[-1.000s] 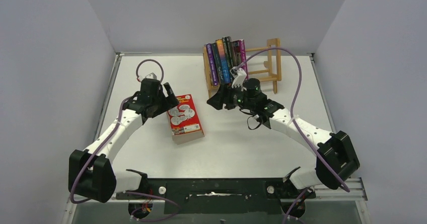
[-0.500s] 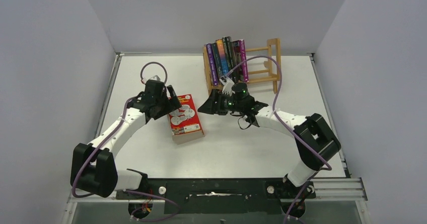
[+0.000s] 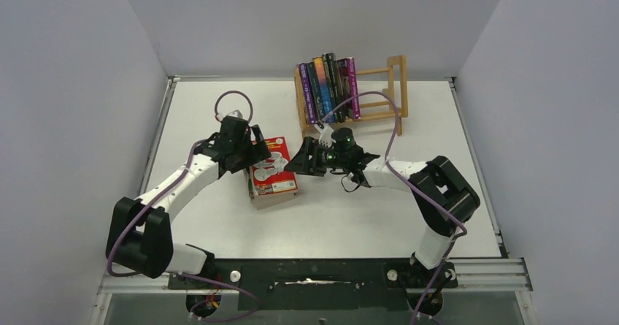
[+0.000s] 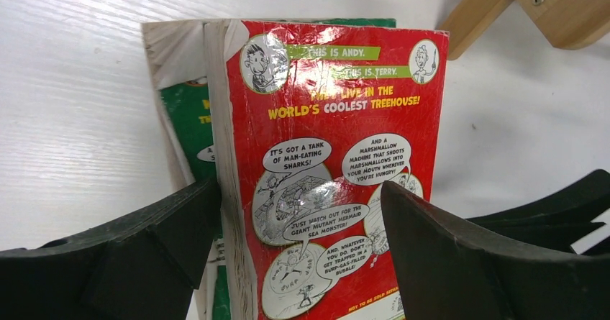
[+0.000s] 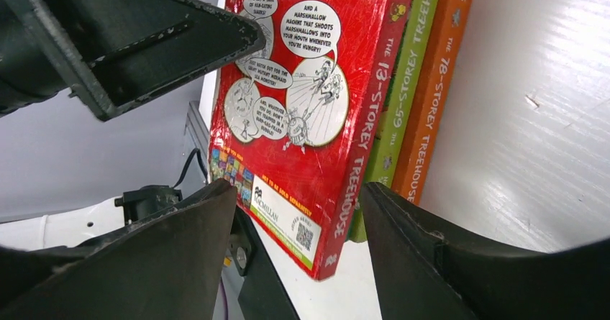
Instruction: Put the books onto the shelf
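Books (image 3: 326, 84), about 6, stand upright at the left end of the shelf (image 3: 387, 91), well beyond both tools. Left to do: a stack of 3 on the table (image 3: 350, 223), red book (image 3: 271, 171) on top, between the tools. The left tool (image 3: 250, 152) is spread wide astride the red cover, gripping nothing; the right tool (image 3: 298, 164) hangs released just beside the spines. Only the right wrist view shows the orange book (image 5: 439, 83) at the bottom; the left wrist view shows page edges and the green book (image 4: 185, 119).

free: shelf (image 3: 397, 84) right half | blocked: left half, upright books (image 3: 326, 88) (packed close) | front: right arm (image 3: 394, 170)
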